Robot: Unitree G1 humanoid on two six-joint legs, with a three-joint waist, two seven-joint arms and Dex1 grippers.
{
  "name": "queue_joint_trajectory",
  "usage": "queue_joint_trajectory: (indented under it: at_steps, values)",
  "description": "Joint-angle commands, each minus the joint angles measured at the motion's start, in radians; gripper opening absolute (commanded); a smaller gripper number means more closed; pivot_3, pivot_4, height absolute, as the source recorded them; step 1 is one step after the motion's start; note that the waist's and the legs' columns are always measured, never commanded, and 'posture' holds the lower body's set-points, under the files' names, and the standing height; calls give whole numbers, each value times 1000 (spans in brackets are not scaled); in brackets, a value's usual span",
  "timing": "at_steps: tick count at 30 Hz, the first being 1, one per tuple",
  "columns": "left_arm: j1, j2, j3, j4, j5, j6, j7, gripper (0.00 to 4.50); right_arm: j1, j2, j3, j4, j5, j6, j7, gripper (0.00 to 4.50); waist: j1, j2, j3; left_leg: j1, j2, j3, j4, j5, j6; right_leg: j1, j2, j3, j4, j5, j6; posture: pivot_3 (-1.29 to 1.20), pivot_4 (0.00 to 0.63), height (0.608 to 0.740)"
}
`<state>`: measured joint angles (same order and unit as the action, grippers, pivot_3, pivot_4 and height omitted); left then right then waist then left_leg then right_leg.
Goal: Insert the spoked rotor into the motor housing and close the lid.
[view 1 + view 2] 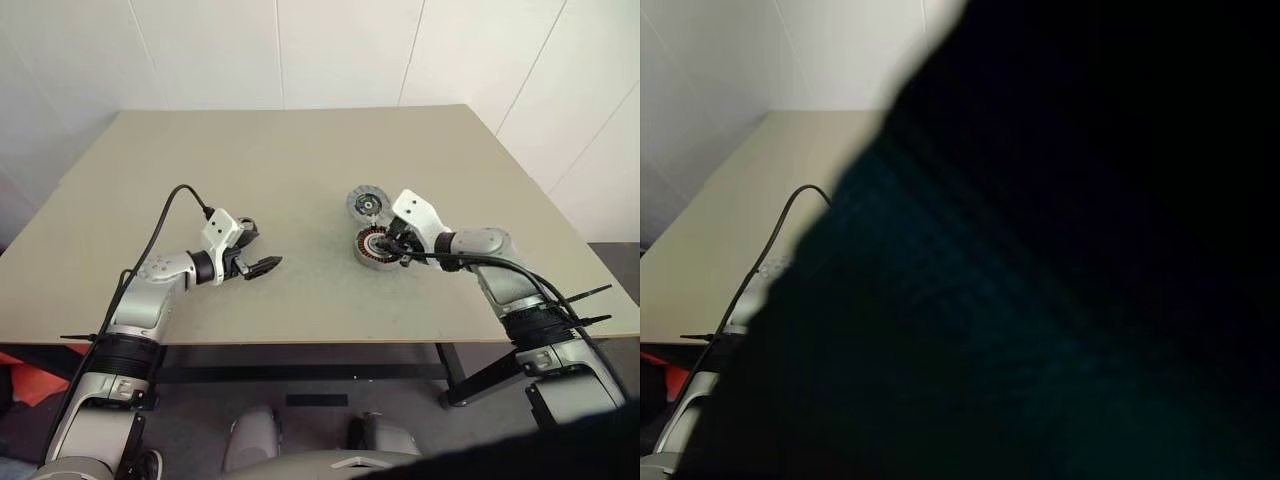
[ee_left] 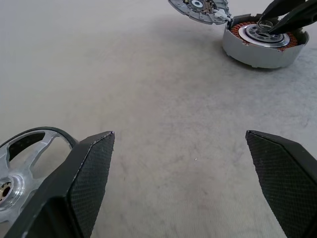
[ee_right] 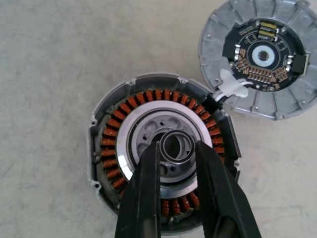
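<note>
Right gripper (image 3: 177,148) fingers pinch a small metal ring (image 3: 173,145) over the motor housing (image 3: 106,144) centre (lid (image 3: 287,99) beside); left gripper (image 2: 181,144) fingers wide open, empty, beside the spoked rotor (image 2: 20,168) on the desk (image 1: 300,170).

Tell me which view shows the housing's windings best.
The right wrist view: it looks straight down into the housing, showing the copper ring around the pale centre. The left wrist view shows it small and side-on; the left eye view, tiny beside the right gripper.

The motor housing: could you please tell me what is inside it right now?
Inside the motor housing sits a ring of copper windings around a pale centre. The right tool holds a small metal ring over that centre; its fingers cover the near windings.
</note>
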<state>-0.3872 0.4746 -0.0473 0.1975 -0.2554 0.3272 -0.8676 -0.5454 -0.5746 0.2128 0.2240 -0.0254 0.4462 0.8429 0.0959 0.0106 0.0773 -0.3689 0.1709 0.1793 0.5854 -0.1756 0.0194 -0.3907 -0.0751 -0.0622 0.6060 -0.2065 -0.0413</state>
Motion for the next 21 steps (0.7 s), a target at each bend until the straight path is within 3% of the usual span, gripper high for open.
queue_joint_trajectory:
  at_steps: [1,10,11,16,21]
  values:
    - [-8,12,18,-21,-2,-13,2,4500,-9,7,-1,-10,-3,-9,-5,788,0,0,0,0,0,0,0,0,0,0,0,0,0,0,0,0,0,740]
    - [-9,12,19,-18,2,-15,6,4500,12,6,2,-14,12,8,27,788,0,0,0,0,0,0,0,0,0,1,0,0,0,0,0,0,0,740]
    - [-10,12,18,-15,4,-16,6,4500,14,6,1,-20,16,12,30,1409,0,0,0,0,0,0,0,0,0,1,0,0,0,0,0,0,0,740]
    - [-10,13,17,-11,8,-16,6,4500,12,6,-4,-32,-4,-6,1,2902,0,-1,0,1,0,0,0,0,0,1,0,0,0,0,0,0,0,740]
    - [-11,14,15,-6,13,-17,6,4500,-5,-1,-28,-58,15,-3,13,2902,0,0,0,1,0,0,0,0,0,0,0,0,0,0,0,0,0,740]
